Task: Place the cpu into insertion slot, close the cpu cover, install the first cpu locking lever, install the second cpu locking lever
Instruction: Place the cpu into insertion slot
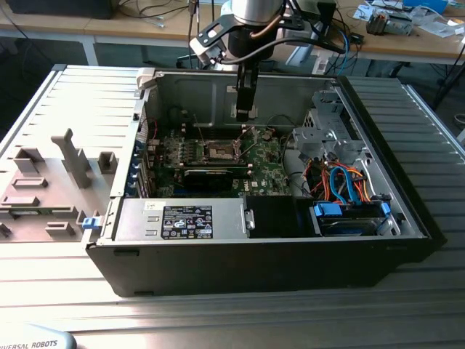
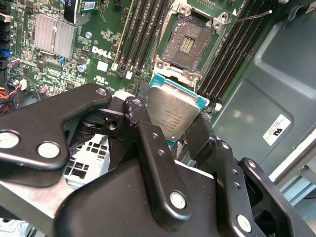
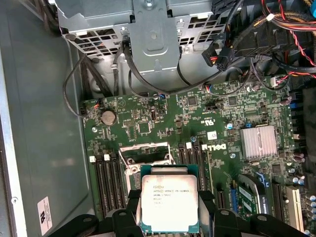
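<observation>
My gripper [image 1: 243,110] hangs inside the open computer case, shut on the cpu [image 3: 169,202], a flat square chip with a silvery-grey top. In both wrist views the black fingers [image 2: 143,126] clamp it by two opposite edges. The chip [image 2: 173,111] is held in the air above the motherboard, just short of the insertion slot [image 2: 190,42], whose contact field lies bare. The cpu cover [image 3: 146,146] shows as a thin silvery frame at the slot's edge, partly hidden by the chip. A thin wire locking lever [image 2: 247,19] sticks out, unlatched, beside the slot [image 1: 218,151].
A black graphics card [image 1: 211,174] and a grey power supply box [image 1: 182,218] lie nearer the case front. A metal drive cage [image 1: 327,131] and bundled cables [image 1: 349,182] fill the exterior view's right. Memory slots [image 2: 232,49] flank the socket. A grey fixture tray [image 1: 43,189] sits outside.
</observation>
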Available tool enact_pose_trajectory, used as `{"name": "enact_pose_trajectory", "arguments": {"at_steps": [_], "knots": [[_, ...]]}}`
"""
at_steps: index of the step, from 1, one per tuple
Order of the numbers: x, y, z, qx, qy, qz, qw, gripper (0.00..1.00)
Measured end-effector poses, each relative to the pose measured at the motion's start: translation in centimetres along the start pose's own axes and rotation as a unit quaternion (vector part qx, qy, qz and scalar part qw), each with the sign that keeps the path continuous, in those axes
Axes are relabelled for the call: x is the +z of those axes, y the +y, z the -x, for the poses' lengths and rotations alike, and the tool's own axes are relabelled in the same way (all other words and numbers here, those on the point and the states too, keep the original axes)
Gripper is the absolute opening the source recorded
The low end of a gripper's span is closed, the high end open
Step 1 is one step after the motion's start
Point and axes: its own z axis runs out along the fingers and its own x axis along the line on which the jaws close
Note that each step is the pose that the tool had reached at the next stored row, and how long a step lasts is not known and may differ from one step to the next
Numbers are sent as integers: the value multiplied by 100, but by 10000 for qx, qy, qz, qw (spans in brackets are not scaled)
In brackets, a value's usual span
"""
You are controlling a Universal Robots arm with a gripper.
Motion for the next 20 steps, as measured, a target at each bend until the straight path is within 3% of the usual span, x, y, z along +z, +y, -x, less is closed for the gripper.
{"name": "enact_pose_trajectory", "arguments": {"at_steps": [15, 20], "knots": [[33, 0, 0, 0, 0, 0, 10000, 54], [72, 1, 0, 0, 0, 0, 10000, 54]]}}
